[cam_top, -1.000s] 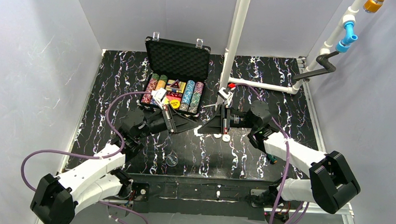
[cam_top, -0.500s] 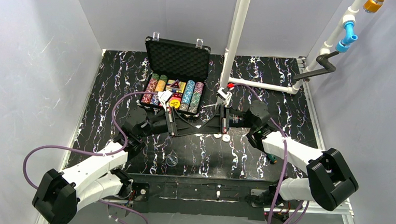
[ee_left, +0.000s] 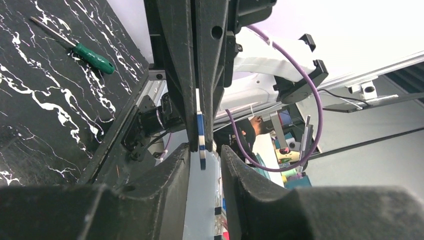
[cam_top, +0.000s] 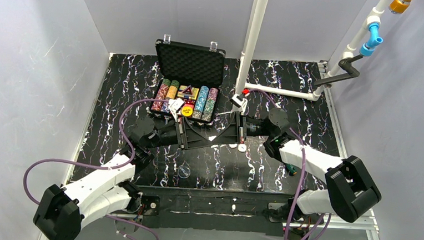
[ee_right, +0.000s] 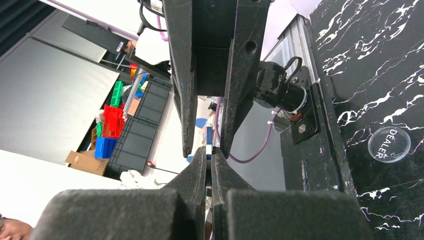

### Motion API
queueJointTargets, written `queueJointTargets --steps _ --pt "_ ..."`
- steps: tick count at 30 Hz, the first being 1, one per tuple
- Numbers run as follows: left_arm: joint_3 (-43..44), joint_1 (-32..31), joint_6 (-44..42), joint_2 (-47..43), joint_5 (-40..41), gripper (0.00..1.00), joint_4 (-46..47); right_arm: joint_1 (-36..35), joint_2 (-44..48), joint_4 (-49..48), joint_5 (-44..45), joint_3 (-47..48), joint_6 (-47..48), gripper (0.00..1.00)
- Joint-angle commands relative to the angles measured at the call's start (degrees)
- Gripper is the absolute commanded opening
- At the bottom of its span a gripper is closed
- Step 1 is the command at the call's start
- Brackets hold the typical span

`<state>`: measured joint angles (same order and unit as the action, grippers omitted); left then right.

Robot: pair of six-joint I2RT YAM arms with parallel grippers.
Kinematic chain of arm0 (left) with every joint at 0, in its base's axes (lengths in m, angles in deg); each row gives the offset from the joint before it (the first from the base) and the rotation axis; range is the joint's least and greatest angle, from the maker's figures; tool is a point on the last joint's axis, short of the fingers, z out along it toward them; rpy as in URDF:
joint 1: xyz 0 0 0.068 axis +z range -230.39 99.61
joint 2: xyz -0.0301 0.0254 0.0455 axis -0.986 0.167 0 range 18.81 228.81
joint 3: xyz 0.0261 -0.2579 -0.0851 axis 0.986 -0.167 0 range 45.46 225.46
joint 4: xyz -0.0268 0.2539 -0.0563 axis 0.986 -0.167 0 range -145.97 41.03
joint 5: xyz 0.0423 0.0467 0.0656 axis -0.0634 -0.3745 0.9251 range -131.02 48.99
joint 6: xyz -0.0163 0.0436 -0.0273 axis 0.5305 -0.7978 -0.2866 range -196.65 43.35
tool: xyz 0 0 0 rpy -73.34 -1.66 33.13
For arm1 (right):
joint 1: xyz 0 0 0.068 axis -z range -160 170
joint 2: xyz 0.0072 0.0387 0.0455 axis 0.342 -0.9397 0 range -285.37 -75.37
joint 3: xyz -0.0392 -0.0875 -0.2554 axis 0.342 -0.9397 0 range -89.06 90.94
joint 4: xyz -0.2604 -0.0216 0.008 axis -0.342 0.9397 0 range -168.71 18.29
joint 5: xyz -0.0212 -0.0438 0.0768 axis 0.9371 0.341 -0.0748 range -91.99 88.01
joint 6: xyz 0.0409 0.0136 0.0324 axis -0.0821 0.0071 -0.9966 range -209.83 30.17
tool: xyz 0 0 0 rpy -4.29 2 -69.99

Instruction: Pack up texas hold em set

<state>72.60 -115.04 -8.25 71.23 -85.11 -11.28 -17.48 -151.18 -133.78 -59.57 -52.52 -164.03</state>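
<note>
1. Since the earlier frame the left claw (ee_left: 204, 154) is no longer hovering at the 6 o'clock rim of the black case (cam_top: 191, 64). It is now meeting the right claw (ee_right: 210, 152) tip to tip over the middle of the bench (cam_top: 223, 173), and the right claw is in about the same place as before.
2. The right claw is pinching a blue-and-white disc (ee_left: 201, 135) edge-on, its jaws closed tight on the thin rim.
3. The left claw is standing narrowly apart, one finger on each side of that disc. Gaps are showing on both sides, so it is not gripping.
4. The case is lying open at 12 o'clock from the two claws, its foam-lined lid standing upright at the far side.
5. Inside, rows of poker chips (cam_top: 201, 100) are filling the slots toward 9 and 3 o'clock. A red triangle (cam_top: 186, 89) is sitting in the centre compartment, with a yellow disc (cam_top: 187, 111) and a small white piece (cam_top: 176, 103) near the 6 o'clock rim.
6. Outside the case, a clear DEALER disc (ee_right: 389, 144) is lying flat on the bench at 7 o'clock from the claws. A white disc (cam_top: 242, 147) is lying at 4 o'clock from them.
7. A green-handled screwdriver (ee_left: 95, 57) is lying on the bench near its 5 o'clock edge, beside the right arm.
</note>
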Motion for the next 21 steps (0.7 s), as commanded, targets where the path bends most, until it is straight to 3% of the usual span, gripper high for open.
queueJointTargets --steps 1,6,11,14,16,21 --pt "-1.1 0.1 -0.4 -2.2 -3.9 0.28 3.1 0.5 -1.3 -8.6 -2.6 -0.7 -3.6 0.01" --pt "-0.9 0.1 -1.1 -0.9 -6.8 0.24 2.0 0.4 -3.1 -10.6 -5.1 0.5 -5.2 0.01" --pt "-0.2 0.1 -0.9 0.2 -4.8 0.13 1.8 0.4 -2.9 -7.8 -5.8 1.7 -3.6 0.01" --pt "0.4 0.1 -0.6 0.4 -2.2 0.1 0.3 0.1 -1.5 -1.8 -4.5 2.2 0.7 0.01" --pt "0.3 0.1 -0.1 0.2 0.6 0.0 -1.7 -0.2 -0.2 4.2 -3.3 2.8 4.7 0.01" --pt "0.8 0.1 1.7 0.9 5.0 0.01 -7.2 -1.8 2.0 16.2 -0.1 5.3 13.4 0.01"
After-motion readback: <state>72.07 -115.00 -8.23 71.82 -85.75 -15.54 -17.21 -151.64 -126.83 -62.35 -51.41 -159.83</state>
